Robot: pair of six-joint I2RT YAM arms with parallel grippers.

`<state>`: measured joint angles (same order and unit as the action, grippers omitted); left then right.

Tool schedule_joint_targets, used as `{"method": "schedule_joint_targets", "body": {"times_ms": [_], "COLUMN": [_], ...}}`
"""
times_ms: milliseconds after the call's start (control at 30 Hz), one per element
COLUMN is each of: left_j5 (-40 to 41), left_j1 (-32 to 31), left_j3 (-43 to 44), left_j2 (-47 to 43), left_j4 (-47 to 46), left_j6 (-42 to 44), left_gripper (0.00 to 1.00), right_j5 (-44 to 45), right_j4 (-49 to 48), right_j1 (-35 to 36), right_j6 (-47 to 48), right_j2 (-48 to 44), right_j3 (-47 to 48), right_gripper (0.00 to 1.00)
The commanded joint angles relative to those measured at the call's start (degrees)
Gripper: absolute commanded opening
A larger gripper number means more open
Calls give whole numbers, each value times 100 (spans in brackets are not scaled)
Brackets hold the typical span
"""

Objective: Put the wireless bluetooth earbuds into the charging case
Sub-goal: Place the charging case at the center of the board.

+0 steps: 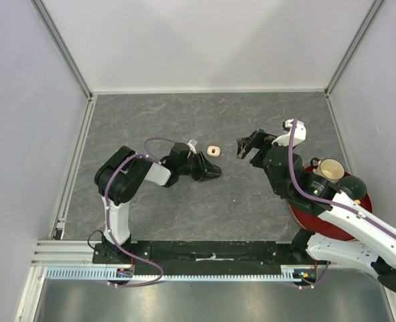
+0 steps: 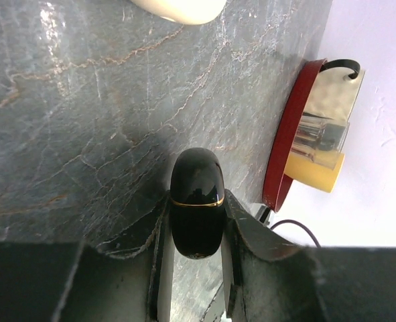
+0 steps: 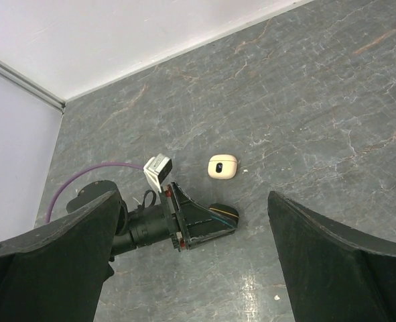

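Note:
A glossy black charging case (image 2: pixel 196 176) with a thin gold seam line sits between the two fingers of my left gripper (image 2: pixel 196 221), which is shut on it low over the grey table. Its lid looks closed. From above, the same black case (image 1: pixel 215 170) shows at the tip of the left gripper (image 1: pixel 211 169). A cream charging case (image 1: pixel 214 150) with a small dark window lies on the table just beyond it. My right gripper (image 1: pixel 246 147) hangs open to the right of both cases, holding nothing. The earbuds are not visible in any view.
A red tray (image 1: pixel 303 218) at the right holds a cream mug (image 1: pixel 330 169) and a dark green cup (image 1: pixel 352 187). White walls and metal rails (image 1: pixel 77 157) close in the grey table on three sides.

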<state>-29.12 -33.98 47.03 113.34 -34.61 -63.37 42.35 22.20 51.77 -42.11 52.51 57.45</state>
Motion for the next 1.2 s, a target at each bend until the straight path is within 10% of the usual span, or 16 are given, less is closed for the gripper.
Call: {"method": "schedule_joint_targets", "body": {"times_ms": [0,600,1167], "left_j5": [170,285,697], "left_j1": [5,5,-12], "left_j3": [-167,-615,-1327], "left_j2": [22,-356,-1971], "left_j4": [-187,86,1184], "left_j6": [-360,-175,597], "left_gripper": [25,61,69], "right_j5": [-7,-113,-297], "right_j4": [83,74,57], "right_j1": [-44,-149,-193], "right_j6": [71,106,106], "right_j2": [-4,31,198], "right_j3": [-32,-32,-23], "right_gripper": [98,98,98]}}
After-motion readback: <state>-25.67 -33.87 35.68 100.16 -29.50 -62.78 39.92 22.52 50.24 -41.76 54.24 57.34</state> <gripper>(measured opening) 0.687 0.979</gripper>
